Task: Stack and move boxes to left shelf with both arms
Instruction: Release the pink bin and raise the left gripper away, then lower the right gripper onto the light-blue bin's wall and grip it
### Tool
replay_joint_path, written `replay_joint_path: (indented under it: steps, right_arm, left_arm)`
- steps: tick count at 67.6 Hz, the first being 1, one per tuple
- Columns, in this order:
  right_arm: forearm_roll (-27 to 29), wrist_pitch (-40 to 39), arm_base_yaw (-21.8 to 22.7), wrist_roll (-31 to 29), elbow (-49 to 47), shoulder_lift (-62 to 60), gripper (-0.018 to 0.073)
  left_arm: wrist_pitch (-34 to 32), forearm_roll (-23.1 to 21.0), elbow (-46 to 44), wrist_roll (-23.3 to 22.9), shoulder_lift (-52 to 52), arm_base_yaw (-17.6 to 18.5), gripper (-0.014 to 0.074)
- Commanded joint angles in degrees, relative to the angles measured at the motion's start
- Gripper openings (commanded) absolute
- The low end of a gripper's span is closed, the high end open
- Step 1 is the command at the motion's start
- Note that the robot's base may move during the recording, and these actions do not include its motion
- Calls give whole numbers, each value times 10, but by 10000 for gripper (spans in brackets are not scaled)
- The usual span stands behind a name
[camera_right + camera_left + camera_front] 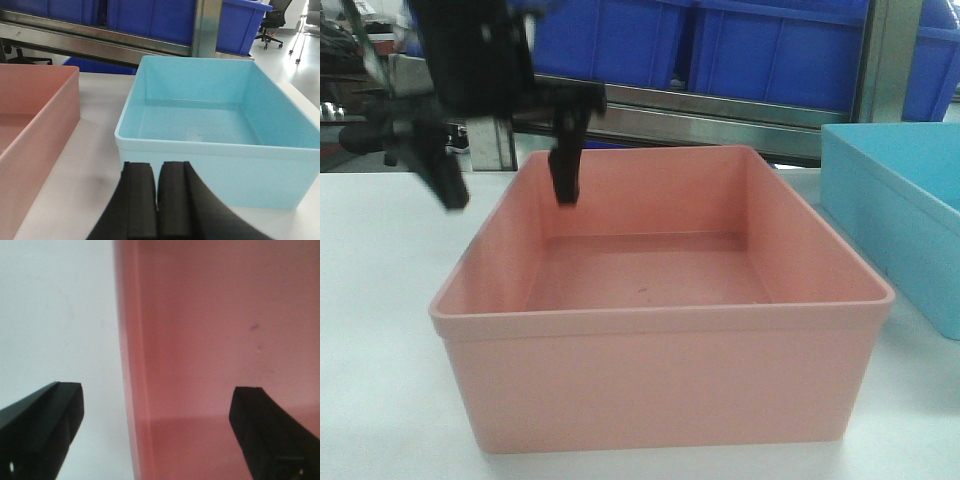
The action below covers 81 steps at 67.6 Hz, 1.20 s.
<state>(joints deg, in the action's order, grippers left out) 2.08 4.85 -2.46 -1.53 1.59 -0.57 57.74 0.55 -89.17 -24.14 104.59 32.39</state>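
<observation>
From the front, the pink box (660,390) sits on the white worktop (370,300), right under the left claw (507,190). The claw is wide open. One finger hangs over the inside of the box, near its far corner. The other finger hangs outside, over the worktop. It holds nothing. The blue box (890,200) is off to the claw's right, near the pink one but apart from it. Behind the claw are a steel rail (720,115) and dark bins (770,50).

The pink box is empty. Its walls are thin, smooth and a little shiny, with a fat round rim on top. I think it is light and easy to lift. It looks stiff, but a long wall may bend a bit if squeezed hard. It looks slippery too, so the best place to pinch is a wall just under the rim, where the rim can stop a slide.

From the left wrist, the pink wall runs down the middle between the two black fingers. One finger is over the worktop and one is over the pink floor. Neither seems to touch the wall.

From the right wrist, the right claw (157,175) is closed, its two pads pressed together with nothing between them. The blue box stands just ahead of it, empty, the same shape as the pink one. The pink box lies to this claw's left. The near blue wall is the closest place to grab.
</observation>
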Motion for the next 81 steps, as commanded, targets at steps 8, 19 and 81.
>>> replay_joint_path:
  steps: [8, 19, 81]
  right_arm:
    - [0, -52, 0, -2, -10, -12, 55]
    - [0, -53, 0, -2, -10, -12, 55]
    - [15, 161, 0, -1, -487, 395, 77]
  left_arm:
    - [26, -6, -11, 126, -144, 3, 318]
    - [-1, -6, 66, 142, -268, 3, 124]
    - [-423, 85, 605, 142, -786, 3, -8]
